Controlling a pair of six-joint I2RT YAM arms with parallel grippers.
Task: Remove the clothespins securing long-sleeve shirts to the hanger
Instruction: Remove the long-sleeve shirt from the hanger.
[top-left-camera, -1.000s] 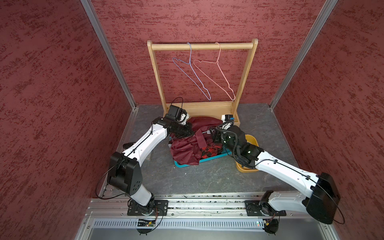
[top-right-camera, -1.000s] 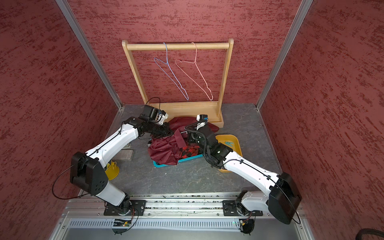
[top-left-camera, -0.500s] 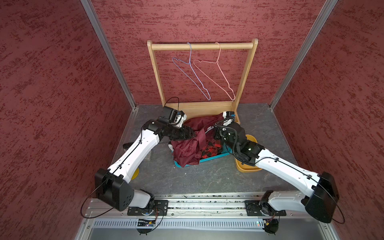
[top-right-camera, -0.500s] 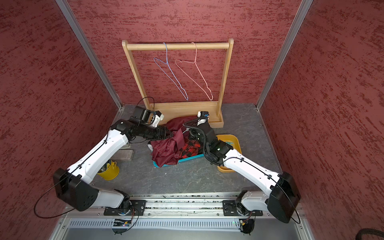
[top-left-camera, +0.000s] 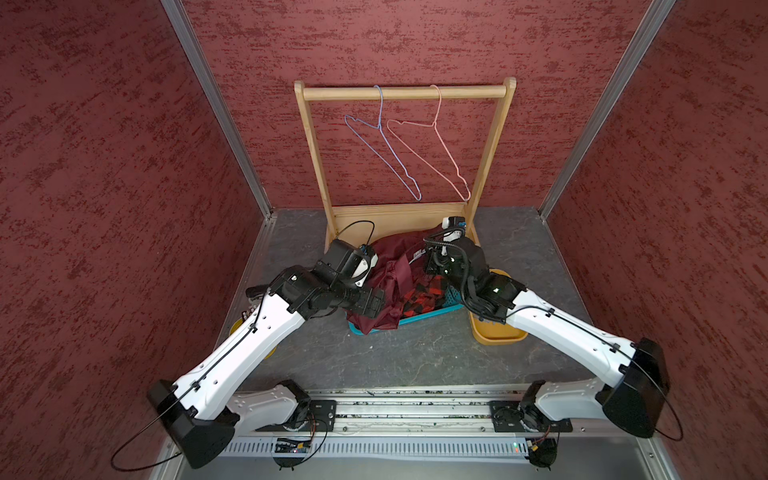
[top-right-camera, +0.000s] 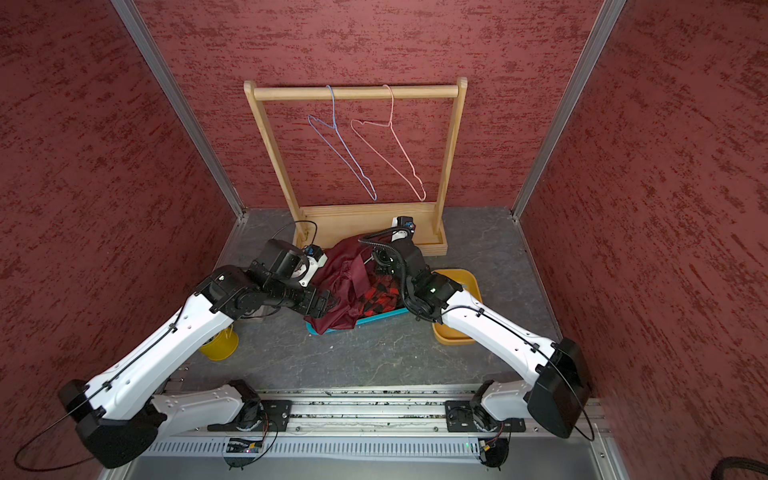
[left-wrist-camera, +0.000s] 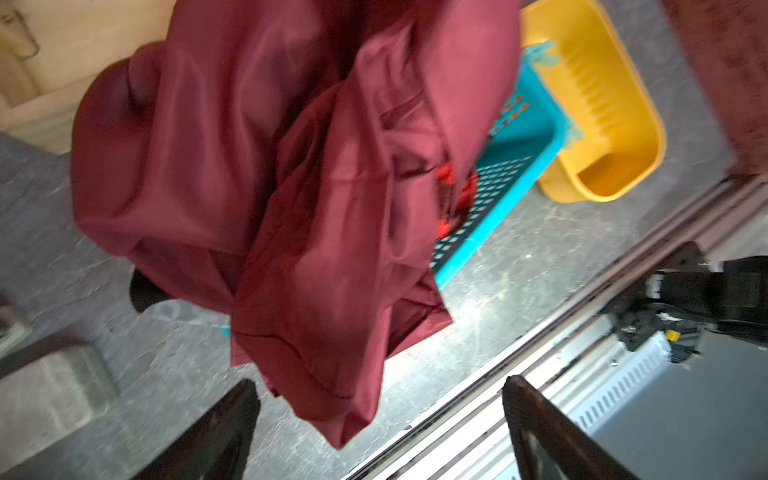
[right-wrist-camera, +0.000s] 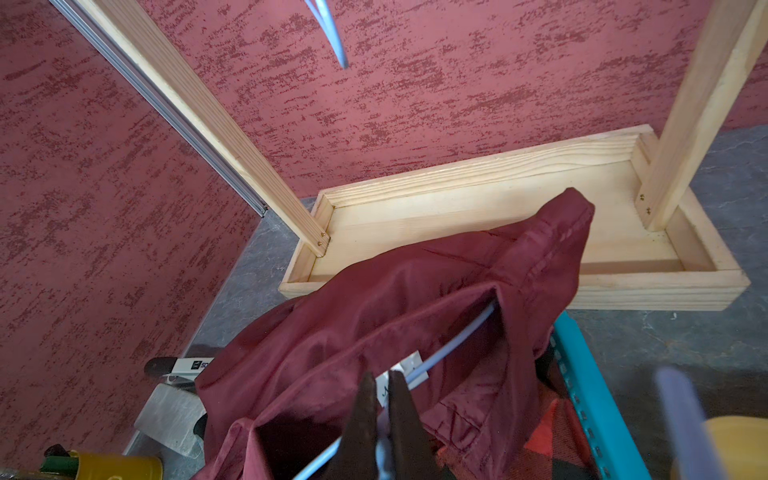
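A shiny maroon long-sleeve shirt (top-left-camera: 390, 266) lies heaped over a red-and-black plaid one (top-left-camera: 424, 295) in a teal basket (top-left-camera: 419, 318). A pale wire hanger (right-wrist-camera: 457, 340) still runs through the maroon collar. My right gripper (right-wrist-camera: 382, 378) is shut on that wire at the collar, next to a white label. It also shows in a top view as the right gripper (top-right-camera: 378, 266). My left gripper (left-wrist-camera: 380, 386) stands open at the basket's left front, and a loose fold of the maroon shirt (left-wrist-camera: 345, 407) hangs free between its fingers. Teal clothespins can be made out in a yellow bin.
A wooden rack (top-left-camera: 405, 92) at the back carries a bare blue hanger (top-left-camera: 382, 145) and a bare pink hanger (top-left-camera: 436, 145). A yellow bin (top-right-camera: 457, 278) sits right of the basket under my right arm. A yellow cup (top-right-camera: 218, 345) stands beneath my left arm.
My left gripper has opened, let go of the maroon fabric and drawn back toward the front. My right gripper has closed fully on the hanger wire.
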